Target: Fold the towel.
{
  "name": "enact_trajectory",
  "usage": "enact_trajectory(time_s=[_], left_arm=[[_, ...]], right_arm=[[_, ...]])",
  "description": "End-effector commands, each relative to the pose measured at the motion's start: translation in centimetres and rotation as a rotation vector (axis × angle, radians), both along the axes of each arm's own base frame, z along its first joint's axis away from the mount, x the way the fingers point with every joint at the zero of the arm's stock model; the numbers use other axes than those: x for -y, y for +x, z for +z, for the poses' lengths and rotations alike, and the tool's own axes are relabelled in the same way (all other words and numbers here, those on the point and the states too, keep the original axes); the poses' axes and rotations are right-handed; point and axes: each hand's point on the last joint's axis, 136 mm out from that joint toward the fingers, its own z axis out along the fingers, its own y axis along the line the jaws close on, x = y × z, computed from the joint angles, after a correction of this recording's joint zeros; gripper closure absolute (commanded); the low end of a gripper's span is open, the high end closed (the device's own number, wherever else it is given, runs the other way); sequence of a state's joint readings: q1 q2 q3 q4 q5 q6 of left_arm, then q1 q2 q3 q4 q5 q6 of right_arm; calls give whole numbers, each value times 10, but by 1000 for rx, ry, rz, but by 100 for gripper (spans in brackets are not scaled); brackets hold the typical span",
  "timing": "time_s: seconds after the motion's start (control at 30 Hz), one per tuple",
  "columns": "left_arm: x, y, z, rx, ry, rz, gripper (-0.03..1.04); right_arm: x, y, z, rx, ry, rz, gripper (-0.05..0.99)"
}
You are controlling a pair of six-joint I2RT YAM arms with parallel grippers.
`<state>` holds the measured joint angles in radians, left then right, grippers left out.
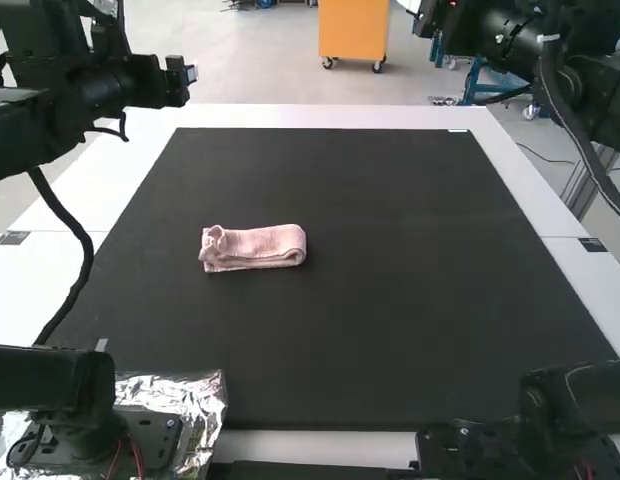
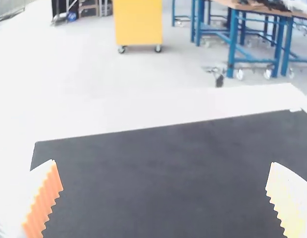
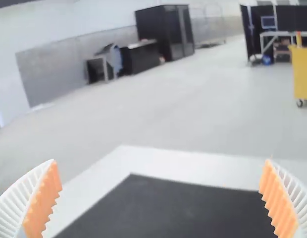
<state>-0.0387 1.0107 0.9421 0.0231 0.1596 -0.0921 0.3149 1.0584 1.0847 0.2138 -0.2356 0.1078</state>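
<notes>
While towel (image 1: 255, 249) lies apparently folded, left pincer (image 1: 178, 80), right pincer (image 1: 426, 18) gape wide, empty.

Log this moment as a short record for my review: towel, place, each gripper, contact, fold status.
Towel: pink cloth towel, folded into a compact strip
Place: left of centre on black mat, atop white table
Left gripper: white ribbed fingers, open, empty
Right gripper: likewise open, empty
Contact: neither gripper touches towel
Fold status: appears complete

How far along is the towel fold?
Looks essentially done: the pink towel lies as a compact, layered strip on the black mat. In hand: nothing; left end effector and right end effector are open and empty. Remaining: perhaps tidying the towel's uneven end.
</notes>
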Motion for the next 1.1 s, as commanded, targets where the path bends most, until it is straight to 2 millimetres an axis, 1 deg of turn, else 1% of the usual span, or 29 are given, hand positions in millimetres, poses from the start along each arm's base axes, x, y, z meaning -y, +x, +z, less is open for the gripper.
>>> enact_trajectory(time_s=[0.0, 0.07, 0.1, 0.2, 0.4, 0.43, 0.57, 0.6, 0.67, 0.7, 0.73, 0.77, 0.83, 0.87, 0.93, 1.0, 1.07], left_arm=[[4, -24, 20, 65, -30, -7, 4], [4, -38, 25, 90, -47, -12, 4], [5, -45, 27, 104, -54, -20, 4], [6, -70, 36, 178, -56, -35, 4], [1, -134, 63, 408, -67, -36, 4], [-1, -145, 66, 446, -70, -28, 4], [-7, -183, 65, 569, -72, -9, 4], [-9, -192, 64, 600, -76, 3, 4], [-16, -213, 63, 672, -79, 34, 4], [-18, -221, 61, 703, -71, 45, 4], [-19, -226, 58, 724, -68, 51, 4], [-20, -227, 53, 730, -63, 58, 4], [-19, -216, 42, 695, -49, 65, 4], [-19, -215, 39, 691, -37, 64, 4], [-16, -209, 31, 686, -20, 52, 4], [-14, -205, 23, 720, 70, 76, 4], [-13, -196, 6, 739, 146, 97, 4]], right_arm=[[45, -32, 11, 76, 21, -114, 2], [67, -53, 11, 113, 37, -169, 2], [77, -68, 14, 145, 43, -192, 2], [97, -107, 15, 210, 50, -248, 2], [119, -183, 17, 373, 77, -339, 2], [121, -192, 14, 393, 81, -353, 2], [129, -223, 4, 479, 95, -408, 2], [131, -226, 3, 499, 101, -417, 2], [141, -216, -2, 463, 114, -476, 2], [142, -213, -6, 459, 114, -482, 2], [148, -212, -5, 480, 125, -515, 2], [148, -211, -5, 499, 128, -514, 2], [147, -206, -10, 527, 118, -512, 2], [146, -201, -16, 531, 120, -499, 2], [146, -189, -32, 530, 132, -494, 2], [151, -181, -46, 555, 140, -518, 2], [150, -174, -63, 588, 102, -527, 2]])
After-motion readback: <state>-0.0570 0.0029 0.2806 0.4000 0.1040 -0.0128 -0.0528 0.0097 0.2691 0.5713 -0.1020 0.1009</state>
